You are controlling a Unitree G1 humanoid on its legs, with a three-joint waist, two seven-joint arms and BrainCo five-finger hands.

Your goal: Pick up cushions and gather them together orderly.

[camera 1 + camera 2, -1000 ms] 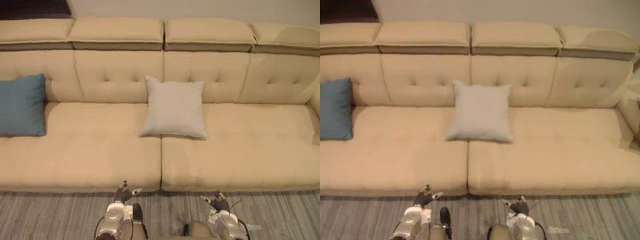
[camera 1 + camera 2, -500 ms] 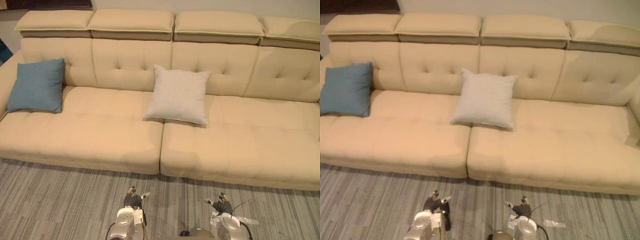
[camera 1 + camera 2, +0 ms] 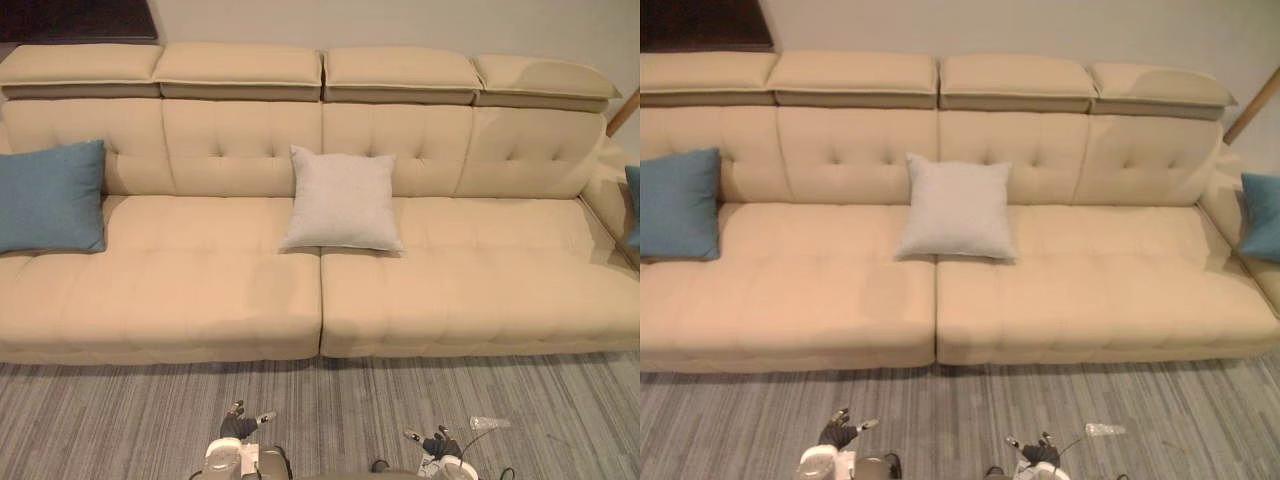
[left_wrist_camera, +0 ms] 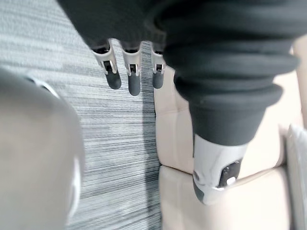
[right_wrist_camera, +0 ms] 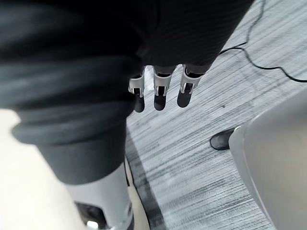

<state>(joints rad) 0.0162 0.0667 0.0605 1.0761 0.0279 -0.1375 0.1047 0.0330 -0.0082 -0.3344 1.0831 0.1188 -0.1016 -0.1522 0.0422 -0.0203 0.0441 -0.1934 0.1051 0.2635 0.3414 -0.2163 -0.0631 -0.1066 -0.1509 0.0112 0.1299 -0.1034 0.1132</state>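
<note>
Fronting pale wall (image 3: 400,22): beige sofa (image 3: 180,290) | striped grey carpet (image 3: 120,420) | grey cushion (image 3: 342,200) mid-seat

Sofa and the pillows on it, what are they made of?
The sofa looks like tan, matte, maybe suede-like cloth over padding: button tufts dimple it and nothing shines. The pale grey cushion and the blue cushion at the sofa's left end look like woven fabric, plump and lightly creased. Their filling is hidden.
</note>
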